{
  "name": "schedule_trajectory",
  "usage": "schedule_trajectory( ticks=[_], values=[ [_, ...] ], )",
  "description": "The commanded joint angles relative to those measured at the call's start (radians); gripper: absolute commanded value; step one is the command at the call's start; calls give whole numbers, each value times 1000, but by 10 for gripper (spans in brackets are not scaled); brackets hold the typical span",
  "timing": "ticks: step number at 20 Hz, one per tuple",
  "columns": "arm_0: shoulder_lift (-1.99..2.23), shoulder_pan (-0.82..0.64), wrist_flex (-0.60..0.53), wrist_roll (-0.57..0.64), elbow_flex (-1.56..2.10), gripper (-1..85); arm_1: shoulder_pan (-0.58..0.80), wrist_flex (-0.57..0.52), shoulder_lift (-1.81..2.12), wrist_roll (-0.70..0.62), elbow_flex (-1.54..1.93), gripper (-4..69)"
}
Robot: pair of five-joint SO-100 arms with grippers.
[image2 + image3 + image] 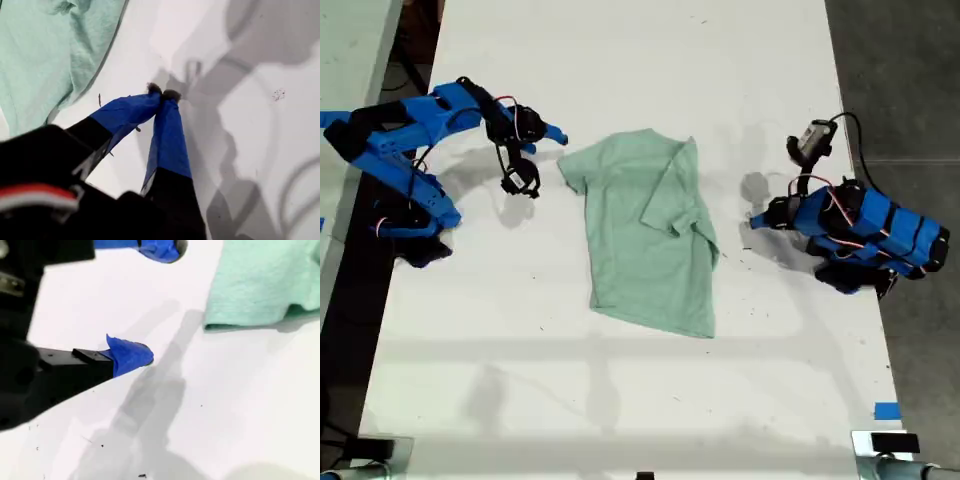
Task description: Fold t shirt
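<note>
The t shirt point(645, 235) is laid flat near the middle of the white tabletop point(620, 400), between the two blue arms; it is pale mint-green, plain and a little wrinkled. In the exterior view one short sleeve is spread out toward the exterior view's left at the upper end of the cloth; the opposite side is turned over onto the body, so that a diagonal fold is seen there; the lower hem is lying slightly askew.

The first hand point(757, 221) is seen near the edge of the cloth at the exterior view's right, apart from it; no cloth is touched by it. In the first wrist view the two blue fingertips of this hand point(162, 92) are pressed together with nothing between them, low over the bare tabletop; the t shirt point(45, 60) is seen beside them, not in contact.

The second hand point(554, 128) is held just beside the spread sleeve, at the exterior view's left. In the second wrist view its fingers point(132, 356) are seen wide apart around bare tabletop, and nothing is gripped by the hand point(152, 302); a corner of the t shirt point(260, 285) is lying near, not touched.

A small piece of blue tape point(886, 410) is stuck on the tabletop at the exterior view's lower right.
</note>
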Motion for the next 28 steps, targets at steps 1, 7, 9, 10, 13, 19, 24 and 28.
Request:
schedule_trajectory(
  ticks=[1, 7, 9, 10, 13, 19, 24, 28],
  values=[
    [-80, 52, -57, 3, -98, 286, 0, -5, 12, 2, 37, 9],
    [-308, 132, -78, -9, -235, 232, 2, -5, 12, 2, 37, 9],
    [-402, 147, -55, -14, -291, 52, 2, -5, 12, 2, 37, 9],
    [-440, 141, -28, -29, -316, -2, 2, -5, 12, 2, 37, 9],
    [-408, 161, 31, -37, -370, -2, 0, -5, 12, 2, 37, 9],
    [-341, 330, 301, -52, -796, -2, 0, -5, 12, 2, 37, 9],
    [-433, 502, 405, -55, -1190, -3, 0, -5, 12, 2, 37, 9],
    [-479, 561, 339, -77, -1232, -3, 0, -5, 12, 2, 37, 9]
  ],
)
